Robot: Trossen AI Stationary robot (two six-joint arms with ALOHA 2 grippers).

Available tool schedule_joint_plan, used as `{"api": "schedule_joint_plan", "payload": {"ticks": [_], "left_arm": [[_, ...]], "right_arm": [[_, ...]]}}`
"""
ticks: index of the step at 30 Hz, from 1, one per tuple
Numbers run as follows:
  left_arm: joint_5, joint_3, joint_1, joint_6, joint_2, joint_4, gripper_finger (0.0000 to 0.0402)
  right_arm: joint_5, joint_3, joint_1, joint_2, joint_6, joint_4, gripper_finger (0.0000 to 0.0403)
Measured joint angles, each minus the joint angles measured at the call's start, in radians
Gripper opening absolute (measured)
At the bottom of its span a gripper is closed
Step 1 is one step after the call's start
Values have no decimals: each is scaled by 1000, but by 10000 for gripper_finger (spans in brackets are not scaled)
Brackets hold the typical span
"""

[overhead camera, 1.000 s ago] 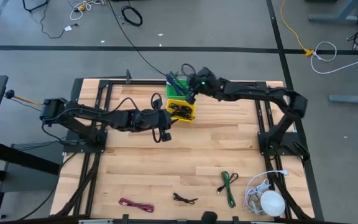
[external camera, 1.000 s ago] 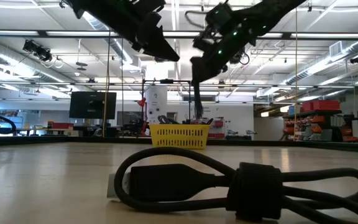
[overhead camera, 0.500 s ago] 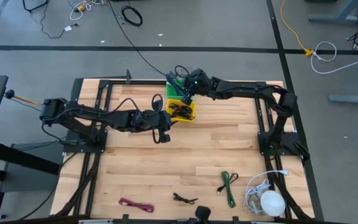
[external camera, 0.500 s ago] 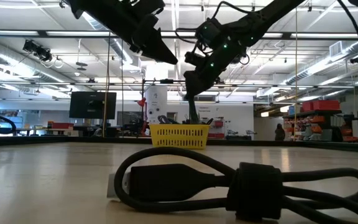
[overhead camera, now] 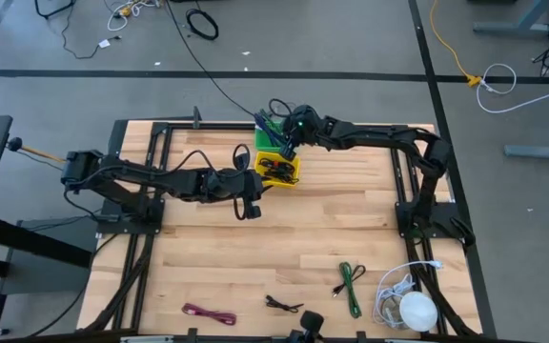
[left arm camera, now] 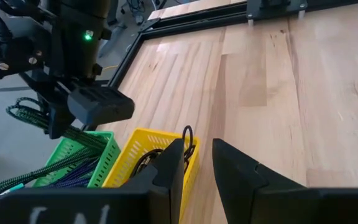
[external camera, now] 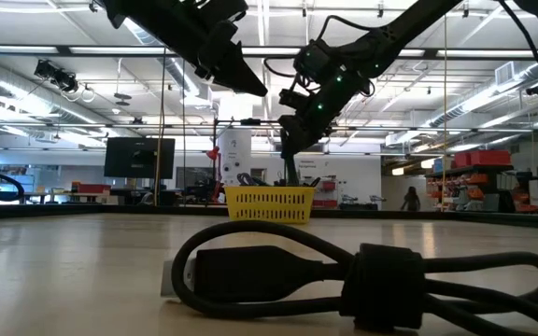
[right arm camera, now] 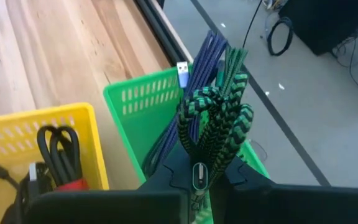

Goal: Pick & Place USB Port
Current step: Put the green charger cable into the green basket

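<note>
on the wooden table [overhead camera: 284, 238] lie a pink cable [overhead camera: 208, 313], a small black cable [overhead camera: 283, 304], and a white cable bundle with a white round object [overhead camera: 417, 310]. more cables lie on the grey floor [overhead camera: 332, 48].

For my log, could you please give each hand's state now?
Left hand: open, holding nothing.
Right hand: shut on green cable.

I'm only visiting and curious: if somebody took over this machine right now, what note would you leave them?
Right gripper: fingers shut on a green braided cable, held over the green basket.
Left gripper: holds nothing, hovering beside the yellow basket, fingers slightly apart.
Done: black cables lie in the yellow basket, others in the green one.
Left: drop this cable; then the pink cable, black cable, green cable and white cable on the table's near side.
</note>
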Motion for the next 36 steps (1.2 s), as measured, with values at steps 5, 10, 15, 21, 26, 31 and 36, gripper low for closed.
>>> {"api": "schedule_joint_plan", "payload": {"ticks": [5, 10, 15, 21, 26, 31, 36], "left_arm": [[0, 0, 0, 1, 0, 0, 89], [0, 0, 0, 1, 0, 0, 89], [0, 0, 0, 1, 0, 0, 89], [0, 0, 0, 1, 0, 0, 89], [0, 0, 0, 2, 0, 0, 89], [-25, 0, 3, 2, 0, -14, 89], [-132, 0, 7, 2, 0, -105, 86]], "right_arm": [[-10, 0, -6, 3, 0, 25, 21], [-6, 0, -9, 3, -4, 104, 85], [-5, 0, -10, 3, -2, 110, 137], [37, 0, -11, 3, -11, 87, 146], [39, 0, -15, 3, -8, 88, 136], [38, 0, -19, 3, 0, 73, 124], [-76, 0, 18, -14, 2, -56, 118]]}}
